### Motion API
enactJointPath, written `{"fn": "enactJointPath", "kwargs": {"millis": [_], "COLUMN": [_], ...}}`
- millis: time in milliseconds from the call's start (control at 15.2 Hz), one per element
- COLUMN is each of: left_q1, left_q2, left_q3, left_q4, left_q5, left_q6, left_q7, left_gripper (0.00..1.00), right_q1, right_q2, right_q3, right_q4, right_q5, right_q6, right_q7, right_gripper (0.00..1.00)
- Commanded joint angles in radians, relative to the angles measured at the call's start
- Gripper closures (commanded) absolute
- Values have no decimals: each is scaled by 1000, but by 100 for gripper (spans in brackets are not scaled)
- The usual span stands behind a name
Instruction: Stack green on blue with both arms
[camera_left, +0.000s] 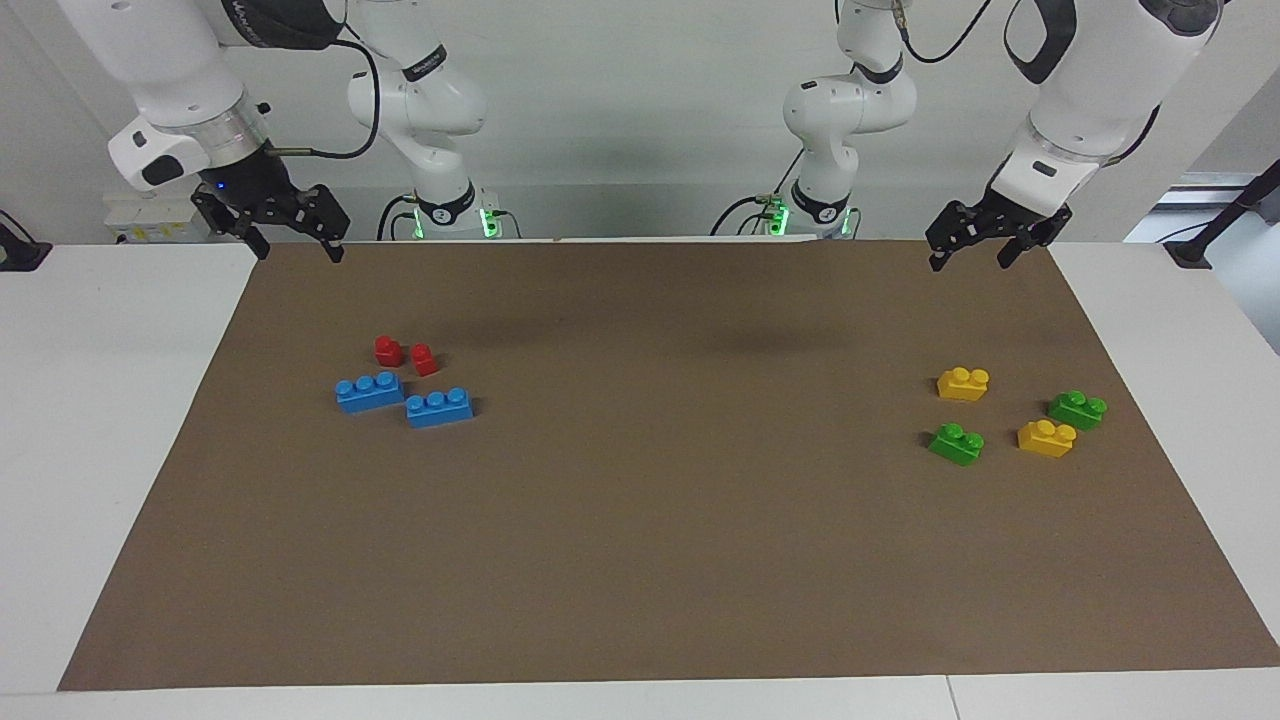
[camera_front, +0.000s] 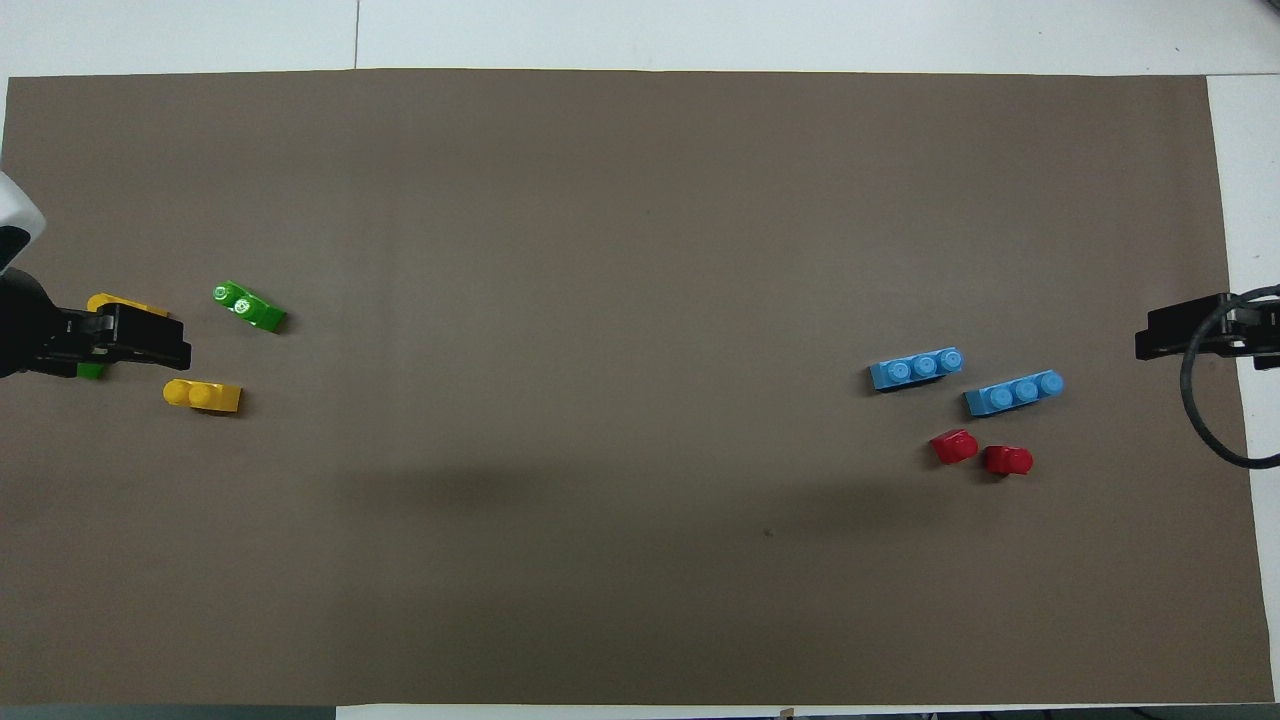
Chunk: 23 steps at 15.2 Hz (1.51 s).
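Left gripper (camera_left: 968, 250) released, empty, raised over the mat (camera_left: 640, 560) edge nearest the robots. Right gripper (camera_left: 297, 237) likewise at its own end. Greens (camera_left: 956, 443) (camera_left: 1077, 409) on mat among yellows (camera_left: 1046, 438), left arm's end; blues (camera_left: 440, 408) (camera_left: 369, 391) by reds (camera_left: 405, 355), right arm's end. Nothing grasped yet. Next, likely: left descends onto a green, right onto a blue.

High facing camera opposite robots, steep overhead camera, both sharing brown mat (camera_left: 640, 560).
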Motion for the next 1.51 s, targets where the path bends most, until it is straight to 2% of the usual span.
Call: {"fn": "enactJointPath", "kwargs": {"millis": [0, 263, 461, 658, 921, 1250, 1447], "left_q1": [9, 9, 25, 25, 47, 53, 64], "left_q2": [-22, -35, -38, -63, -103, -80, -31], "left_q3": [1, 1, 1, 1, 1, 1, 1], "left_q4": [-9, -12, -22, -78, -173, -228, -230], "left_q5": [-12, -12, -12, -12, -12, -12, -12], "left_q6": [-17, -18, -7, 45, 132, 227, 266], "left_q7": [10, 8, -65, -174, -255, -465, -583], "left_gripper": [0, 0, 0, 0, 0, 0, 0], "right_q1": [-4, -9, -10, -15, -32, -50, -50], "right_q2": [23, 79, 123, 160, 206, 214, 223], "right_q3": [7, 7, 5, 5, 4, 4, 5], "right_q4": [-8, -6, -3, -6, -35, -167, -222], "right_q5": [-21, -1, 80, 163, 272, 375, 387], "right_q6": [57, 108, 114, 133, 189, 297, 343], "right_q7": [72, 235, 526, 835, 1084, 1141, 1114], "right_gripper": [2, 8, 9, 9, 9, 9, 8]}}
